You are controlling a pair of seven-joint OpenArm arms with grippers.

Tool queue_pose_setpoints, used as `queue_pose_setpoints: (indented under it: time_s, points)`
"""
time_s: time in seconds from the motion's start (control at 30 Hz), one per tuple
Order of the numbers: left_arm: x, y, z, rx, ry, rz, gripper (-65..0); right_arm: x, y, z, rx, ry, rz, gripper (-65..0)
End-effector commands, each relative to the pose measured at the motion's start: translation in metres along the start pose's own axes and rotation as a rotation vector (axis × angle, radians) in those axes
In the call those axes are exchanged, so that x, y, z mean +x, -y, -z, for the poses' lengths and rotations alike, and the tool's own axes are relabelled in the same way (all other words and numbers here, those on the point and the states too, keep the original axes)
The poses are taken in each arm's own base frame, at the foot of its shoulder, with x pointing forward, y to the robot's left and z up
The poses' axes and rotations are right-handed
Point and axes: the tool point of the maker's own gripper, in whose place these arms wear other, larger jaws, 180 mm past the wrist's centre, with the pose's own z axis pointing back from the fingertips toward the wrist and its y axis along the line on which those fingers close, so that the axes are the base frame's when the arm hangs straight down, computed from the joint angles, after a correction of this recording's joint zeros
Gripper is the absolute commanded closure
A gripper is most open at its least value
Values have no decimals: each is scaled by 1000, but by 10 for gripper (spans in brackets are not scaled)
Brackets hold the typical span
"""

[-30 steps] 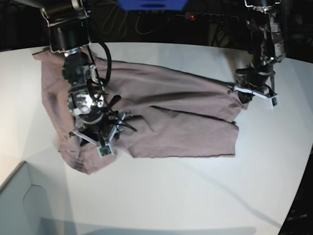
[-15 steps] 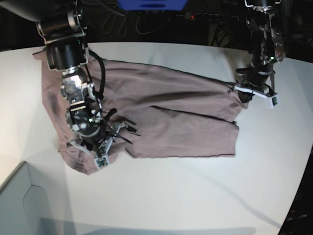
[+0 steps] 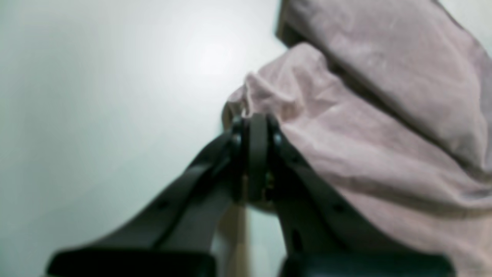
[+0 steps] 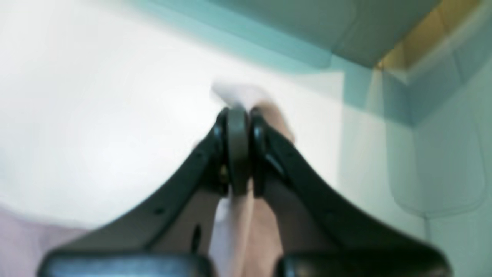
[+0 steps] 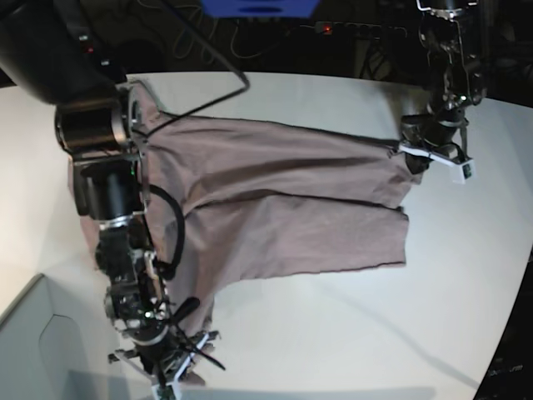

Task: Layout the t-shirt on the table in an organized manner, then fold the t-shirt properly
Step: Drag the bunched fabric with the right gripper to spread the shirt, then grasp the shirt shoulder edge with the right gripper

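- Nearest you, the right end effector [image 5: 166, 379] is held well above the desk by the desk's near edge, jaws pinched together on a fold of the t-shirt [image 5: 283, 208]; the right wrist view shows pink cloth and a white scrap, likely the neck label, squeezed between the pads [image 4: 238, 150].
- That grip looks chosen to drag one end of the garment toward you, so the fabric runs in a long taut strip from the clamp to the main body.
- Just left of it, the pale grey box [image 5: 29, 350] pokes in at the corner; watch your clearance there.
- Mid-desk, the t-shirt lies spread across the white desk [image 5: 333, 333], mostly flat but with a long diagonal crease and an overlapped layer, so I'd say the layout step isn't finished.
- Farther out, the left end effector [image 5: 435, 158] is closed on the shirt's far edge; the left wrist view shows a bunched fold [image 3: 269, 100] caught at its tips.
- You're holding opposite ends, which reads as an anchor-and-stretch: one side fixed, the other pulled to flatten wrinkles.
- Pull too hard and the far corner may slip free.
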Motion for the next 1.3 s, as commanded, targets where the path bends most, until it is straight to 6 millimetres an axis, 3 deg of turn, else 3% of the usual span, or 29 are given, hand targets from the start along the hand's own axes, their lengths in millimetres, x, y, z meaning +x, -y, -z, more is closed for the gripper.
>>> queue_pose_setpoints:
  time_s: [0.0, 0.17, 0.37, 0.43, 0.53, 0.67, 0.77, 0.93, 1.27]
  points:
    - [17, 2, -1, -10, 50, 10, -1, 33, 15, 5, -29, 81, 11, 0]
    - [17, 1, -1, -9, 49, 11, -1, 18, 16, 19, -21, 78, 72, -27]
    - [18, -1, -2, -2, 51, 16, -1, 22, 11, 19, -14, 143, 82, -327]
    - [18, -2, -2, -1, 52, 17, -1, 24, 11, 17, -16, 164, 81, -397]
    - [21, -4, -2, -2, 52, 28, -1, 9, 16, 15, -24, 149, 74, -394]
    - [22, -5, -2, 2, 56, 22, -1, -45, 36, 3, -57, 63, 59, -385]
    - [21, -6, -3, 3, 54, 22, -1, -86, 59, -17, -120, 25, 105, -385]
    - [14, -9, -6, 10, 39, 22, -1, -129, 86, -61, -223, 10, 156, -387]
    - [14, -7, -5, 7, 43, 14, -1, -208, 96, -165, -311, -78, 95, -387]
